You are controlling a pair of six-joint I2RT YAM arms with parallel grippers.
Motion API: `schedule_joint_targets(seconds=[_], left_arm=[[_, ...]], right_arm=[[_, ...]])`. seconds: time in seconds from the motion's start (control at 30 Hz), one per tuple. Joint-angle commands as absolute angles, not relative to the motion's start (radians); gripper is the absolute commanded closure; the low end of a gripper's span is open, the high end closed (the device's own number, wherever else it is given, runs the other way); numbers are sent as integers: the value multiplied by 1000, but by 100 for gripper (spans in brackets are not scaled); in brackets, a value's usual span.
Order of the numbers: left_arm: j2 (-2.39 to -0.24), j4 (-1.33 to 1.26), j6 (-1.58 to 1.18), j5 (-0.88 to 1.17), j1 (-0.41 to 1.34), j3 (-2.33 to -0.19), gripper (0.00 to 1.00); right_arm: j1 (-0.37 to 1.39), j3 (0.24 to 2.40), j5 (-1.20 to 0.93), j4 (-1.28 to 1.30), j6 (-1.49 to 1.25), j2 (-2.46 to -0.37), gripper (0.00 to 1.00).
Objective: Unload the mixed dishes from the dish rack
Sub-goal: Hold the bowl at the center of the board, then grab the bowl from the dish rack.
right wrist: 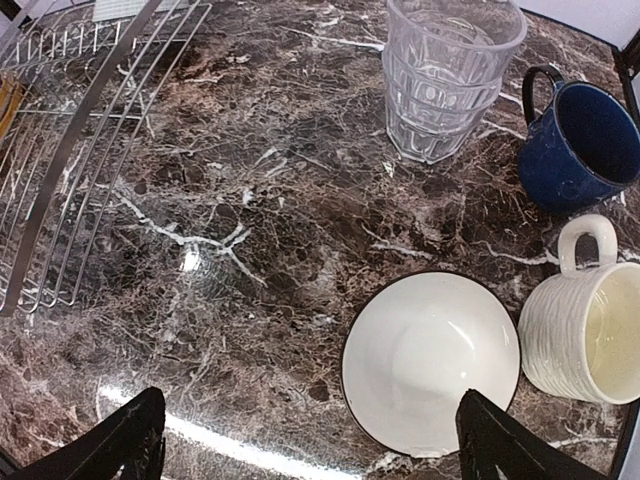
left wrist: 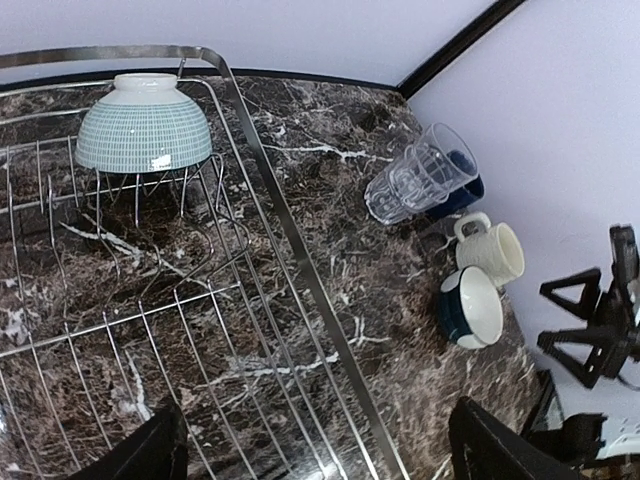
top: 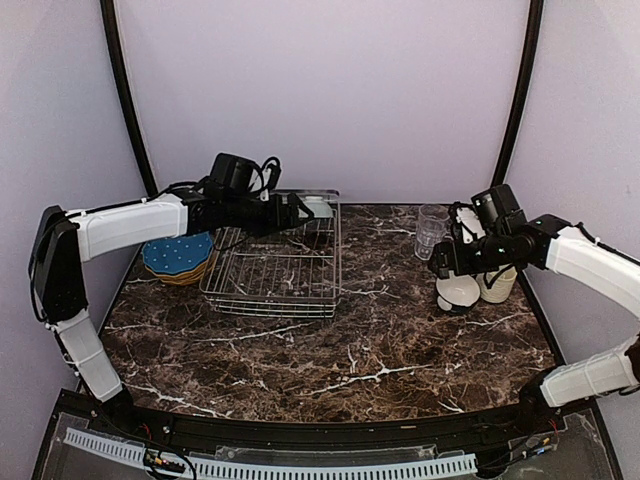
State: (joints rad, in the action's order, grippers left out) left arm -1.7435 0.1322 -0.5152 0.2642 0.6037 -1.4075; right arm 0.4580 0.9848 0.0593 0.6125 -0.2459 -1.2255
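Dish rack (top: 270, 305) lying beneath the left gripper (left wrist: 320, 465), jaws spread wide and gripping nothing. Pointing along the wires toward the far right corner, fingertips (left wrist: 150, 450) well apart from the one dish showing there: a pale green checked bowl (left wrist: 145, 125), sitting upside down on the upright prongs (left wrist: 130, 195), close to the tall end rail (left wrist: 120, 52). Judging this to be the reach for the final dish.

Calling for a low, level approach: slipping one finger under the raised rim, laying the other against the outer wall, closing slowly on a glaze likely to be slick. Then lifting straight up, clearing prongs and rail before swinging aside, and keeping the wrist off the wires.

Farther out, on the right side of the table (top: 350, 350): right gripper (right wrist: 320, 450) likewise gaping and empty, hanging over a white bowl (right wrist: 430, 355) standing upright. Just beside that, a cream mug (right wrist: 580, 325); behind, a dark blue mug (right wrist: 580, 145) and stacked clear glasses (right wrist: 450, 75). Left of the rack, plates (top: 178, 255) piled with a blue dotted one on top. Choosing bare table for the set-down, avoiding knocks against these.
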Motion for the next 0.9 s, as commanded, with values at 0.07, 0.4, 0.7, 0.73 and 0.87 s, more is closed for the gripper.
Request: schedule_joint_targets(seconds=[0.07,0.4,0.7,0.73,0.87], left_arm=[[-1800,-70,-893,147,625,-1390,7],[-1995,-83,-959,-138,691,-1587,14],[-2084,22,-696,-261,680,-1712,23],[-2086,30,-695,-258,674,-1718,23],[-2115,4,-733,-215,652,-1714,25]], right_arm=[[466,951,5,509,-248,-1185,1],[467,899,15,510,-248,-1114,1],[466,855,18,509,-240,-1043,1],[466,855,19,511,-238,-1042,1],[466,840,29,498,-233,-1047,1]])
